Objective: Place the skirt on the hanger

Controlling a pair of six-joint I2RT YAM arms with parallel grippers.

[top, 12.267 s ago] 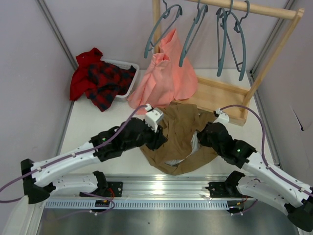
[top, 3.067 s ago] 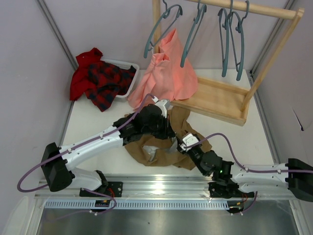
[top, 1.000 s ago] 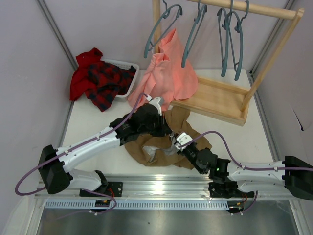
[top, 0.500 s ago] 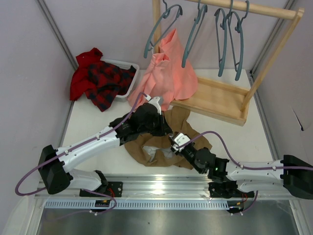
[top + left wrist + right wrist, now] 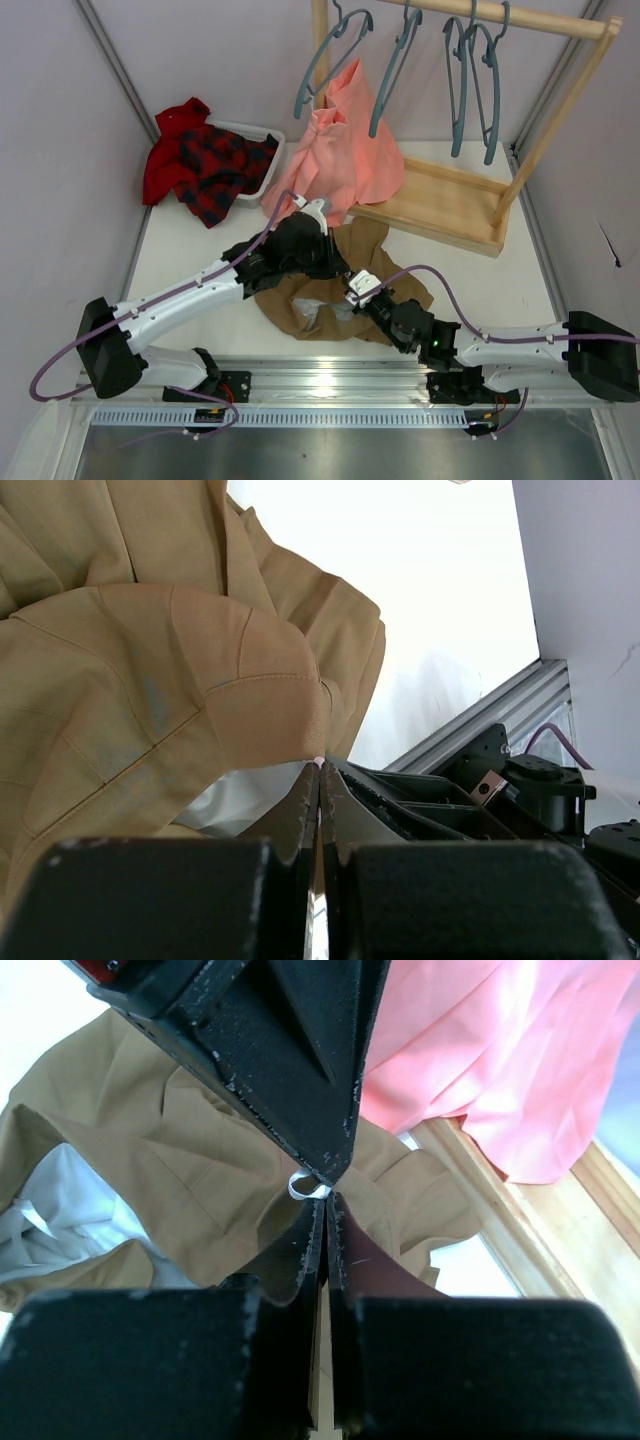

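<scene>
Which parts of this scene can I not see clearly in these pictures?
- Top view: the left arm hides the left fingers on the skirt.
- Right wrist view: white loop too small; whether the right fingers hold it is unclear.
- Top view: the upper edge cuts some hangers' hooks.

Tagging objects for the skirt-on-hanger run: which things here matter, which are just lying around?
Job: tan skirt, grey-blue hangers on the wooden rack, left tool (shut on the skirt), right tool (shut).
Lying about: pink garment, red plaid garment, white bin.
</scene>
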